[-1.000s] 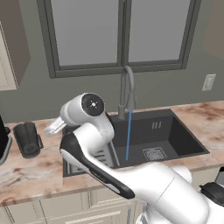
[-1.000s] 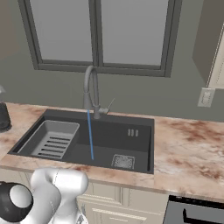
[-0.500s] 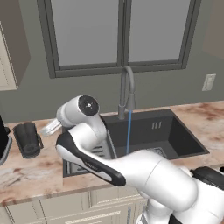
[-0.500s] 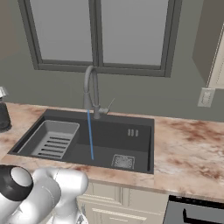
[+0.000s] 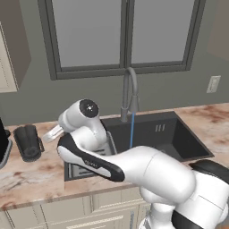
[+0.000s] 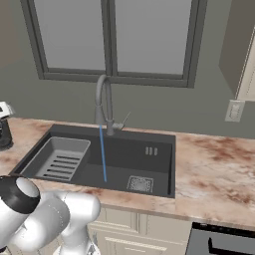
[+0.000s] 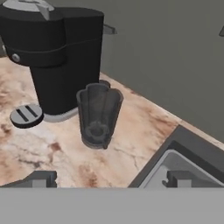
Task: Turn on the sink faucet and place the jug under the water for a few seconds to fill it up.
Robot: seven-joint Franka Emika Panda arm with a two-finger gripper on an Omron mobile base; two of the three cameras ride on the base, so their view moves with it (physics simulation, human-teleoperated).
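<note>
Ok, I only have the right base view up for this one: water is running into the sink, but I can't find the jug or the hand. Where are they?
Observer: The jug stands upright on the counter left of the sink, just to the right of the black coffee machine.
Operator: Is it held yet?
Observer: No. In the hand view the tool is open, with the jug ahead of its fingertips and clear of them.
Operator: Which way does the handle face?
Observer: In the left base view the loop handle points toward the sink side.
Operator: Is the jug anywhere near the water?
Observer: No. The water falls from the sink faucet into the basin, well to the right of the jug.
</note>
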